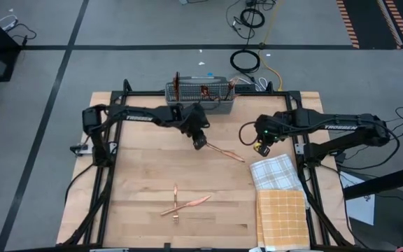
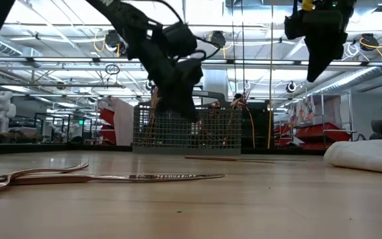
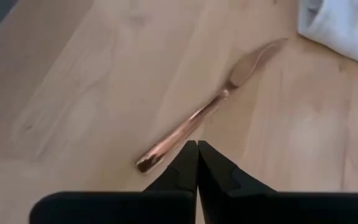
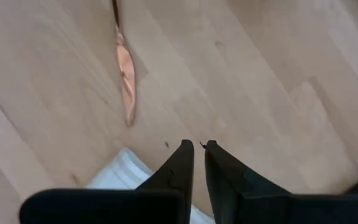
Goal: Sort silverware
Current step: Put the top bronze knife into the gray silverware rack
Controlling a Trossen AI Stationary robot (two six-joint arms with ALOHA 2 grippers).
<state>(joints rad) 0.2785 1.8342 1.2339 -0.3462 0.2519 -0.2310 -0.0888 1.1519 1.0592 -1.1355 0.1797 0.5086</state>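
- The left gripper (image 1: 199,143) hangs over the middle of the wooden table (image 1: 138,182), its fingers (image 3: 185,163) pressed together on nothing; the wrist view shows the tips meeting just short of a copper knife (image 3: 210,112).
- That knife (image 1: 226,152) lies flat on the bare wood, its handle end nearest the left gripper and its blade pointing away toward the white checked cloth (image 1: 275,171).
- The right gripper (image 1: 262,148) hovers off the table just beyond the knife's blade end, its fingers (image 4: 180,163) drawn nearly together with a thin gap between them, holding nothing; the knife's blade (image 4: 127,78) and a corner of the white cloth (image 4: 120,171) show below it.
- Well toward the front edge from both grippers, a fork (image 1: 175,203) and a second knife (image 1: 187,204) lie crossed on the wood.
- Behind the left gripper, the grey mesh caddy (image 1: 198,98) stands at the table's back edge with copper pieces (image 1: 177,84) upright inside.
- An orange checked cloth (image 1: 282,217) lies beside the white one, on the right gripper's side.
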